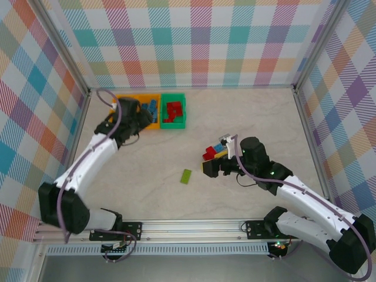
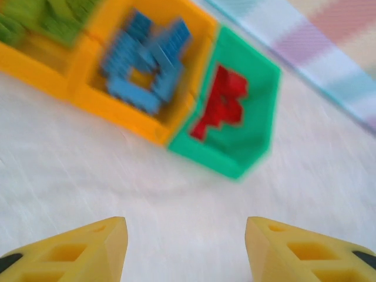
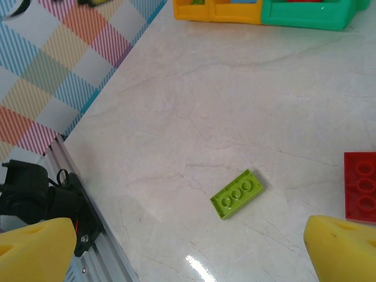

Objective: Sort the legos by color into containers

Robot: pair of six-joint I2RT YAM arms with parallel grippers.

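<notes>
The left gripper (image 2: 185, 235) hangs just in front of the bins (image 2: 126, 114) at the table's (image 1: 147, 176) far left, its jaws apart with nothing between them. That fits a drop-off spot, close enough to let a brick fall into a bin. The sorting is well along. The left orange bin holds green bricks (image 2: 35, 17), the middle orange one holds blue bricks (image 2: 147, 59), and the green bin (image 2: 235, 153) holds red bricks (image 2: 223, 103).

Near the table's middle, one lime brick (image 3: 237, 194) lies flat, studs down, well apart from everything else. It is easy to take from above.

Further right, a small pile (image 1: 216, 151) of red and blue bricks is left unsorted. The right gripper (image 1: 218, 167) sits raised just beside it, jaws spread wide and empty. A red brick (image 3: 359, 187) lies just beyond its right finger. The wide spread probably suits reaching round a brick at the pile's edge.
</notes>
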